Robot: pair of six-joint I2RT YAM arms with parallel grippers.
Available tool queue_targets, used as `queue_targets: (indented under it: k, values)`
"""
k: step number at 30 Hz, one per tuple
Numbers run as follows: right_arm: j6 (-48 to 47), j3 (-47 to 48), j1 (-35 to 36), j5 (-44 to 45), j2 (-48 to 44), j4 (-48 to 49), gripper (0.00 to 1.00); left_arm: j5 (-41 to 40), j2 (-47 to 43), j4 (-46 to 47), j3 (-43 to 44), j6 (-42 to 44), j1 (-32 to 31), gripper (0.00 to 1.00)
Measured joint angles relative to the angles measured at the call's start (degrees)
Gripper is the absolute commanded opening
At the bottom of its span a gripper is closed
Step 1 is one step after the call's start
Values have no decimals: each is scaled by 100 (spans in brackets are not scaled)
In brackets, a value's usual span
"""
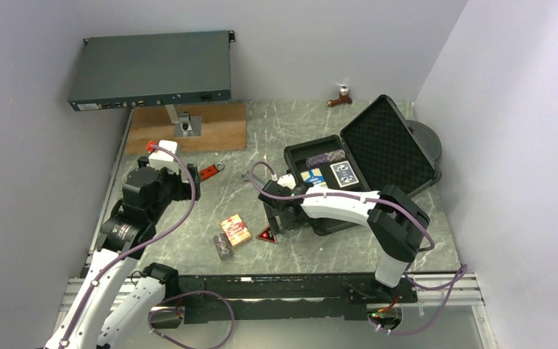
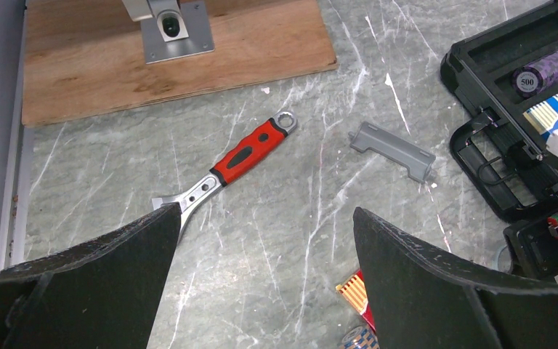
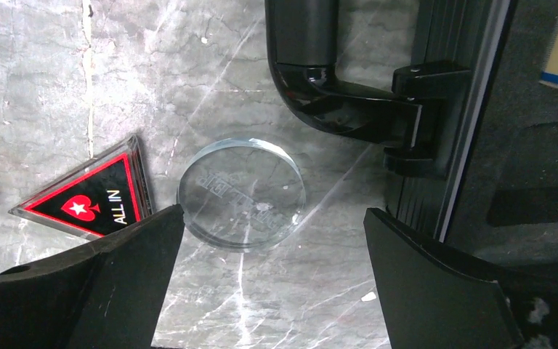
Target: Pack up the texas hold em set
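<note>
Red triangle (image 3: 91,195) reads "ALL IN", lower left of right wrist view; clear disc (image 3: 241,193) just beside it, centre. Right hand (image 3: 274,214) released, spread over the disc. Left hand (image 2: 265,218) released, empty, above wrench (image 2: 251,149). Chip stack (image 2: 548,67) marked "500", in case (image 1: 389,142), lid up, centre-right of top view. Grey white-veined tabletop (image 1: 312,247), pale walls.

Case (image 1: 389,142) open right of centre; chip row (image 1: 325,156) and card boxes (image 1: 344,173) in its tray. I see the disc (image 3: 241,193) on the table (image 1: 320,251) just beside the handle (image 3: 334,87), triangle (image 3: 91,196) just left of it. Farther left: loose card box (image 1: 235,230) beside loose chip stack (image 1: 223,245). Wrench (image 2: 243,156) before the board (image 2: 174,65), rear left.
</note>
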Motion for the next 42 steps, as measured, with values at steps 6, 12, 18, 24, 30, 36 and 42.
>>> queue_targets:
  k: [6, 12, 18, 24, 30, 36, 42]
  values:
    - [37, 24, 35, 7, 74, 28, 95, 2, 0, -2, 0, -2, 0, 95]
    - [22, 109, 98, 7, 199, 15, 91, 0, 0, -4, 0, 0, 0, 95]
    - [-26, 205, 162, 4, 374, 37, 82, 2, 0, -7, 0, 0, 0, 95]
    - [-57, 205, 192, -48, 396, 116, 75, 0, 0, -9, 0, 0, 0, 95]
    - [-109, 208, 201, -85, 404, 157, 72, -4, 0, -11, 0, 0, 0, 95]
    - [-164, 192, 203, -173, 411, 234, 61, -42, 0, -11, 0, 0, 0, 95]
    - [-186, 177, 208, -179, 404, 256, 48, -44, 0, -11, 0, -2, 0, 95]
